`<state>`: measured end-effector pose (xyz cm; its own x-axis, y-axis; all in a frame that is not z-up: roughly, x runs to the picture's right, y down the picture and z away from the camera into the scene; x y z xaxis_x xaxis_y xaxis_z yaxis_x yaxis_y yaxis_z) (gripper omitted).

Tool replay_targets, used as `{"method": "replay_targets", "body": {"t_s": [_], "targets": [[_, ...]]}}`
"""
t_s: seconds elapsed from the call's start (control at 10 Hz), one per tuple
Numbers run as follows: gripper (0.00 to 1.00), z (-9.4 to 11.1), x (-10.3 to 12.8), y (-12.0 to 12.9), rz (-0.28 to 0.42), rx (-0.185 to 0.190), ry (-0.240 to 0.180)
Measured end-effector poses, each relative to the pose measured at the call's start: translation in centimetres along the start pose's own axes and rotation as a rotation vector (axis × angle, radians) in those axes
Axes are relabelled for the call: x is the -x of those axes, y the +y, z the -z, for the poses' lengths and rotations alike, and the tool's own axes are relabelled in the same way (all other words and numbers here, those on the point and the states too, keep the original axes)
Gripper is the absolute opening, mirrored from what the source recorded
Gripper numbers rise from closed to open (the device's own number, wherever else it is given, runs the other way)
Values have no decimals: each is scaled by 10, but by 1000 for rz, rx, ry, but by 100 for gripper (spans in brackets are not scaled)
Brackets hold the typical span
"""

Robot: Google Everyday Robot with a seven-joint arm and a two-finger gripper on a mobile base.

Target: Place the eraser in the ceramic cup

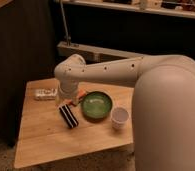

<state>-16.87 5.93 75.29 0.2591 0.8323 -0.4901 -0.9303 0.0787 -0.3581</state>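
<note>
Presently: gripper (65, 99) spread, over eraser (68, 116) | eraser flat on table (41, 136) near green bowl (96, 105) | ceramic cup (119, 117) beside bowl

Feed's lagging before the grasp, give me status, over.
Gripper well above far end of eraser, jaws open, nothing held. Eraser flat on table, beside green bowl. Ceramic cup upright right of bowl; bowl sits between them.

On table (41, 142): eraser (68, 116) left of bowl (96, 106), cup (119, 117) right (claw (65, 102) over eraser's far end).
</note>
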Motion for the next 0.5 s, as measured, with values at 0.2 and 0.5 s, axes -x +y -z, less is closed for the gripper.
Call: {"method": "replay_targets", "body": {"t_s": [0.2, 0.5], "targets": [[65, -11, 19, -3, 99, 27, -2], [65, -19, 29, -2, 126, 22, 29]]}}
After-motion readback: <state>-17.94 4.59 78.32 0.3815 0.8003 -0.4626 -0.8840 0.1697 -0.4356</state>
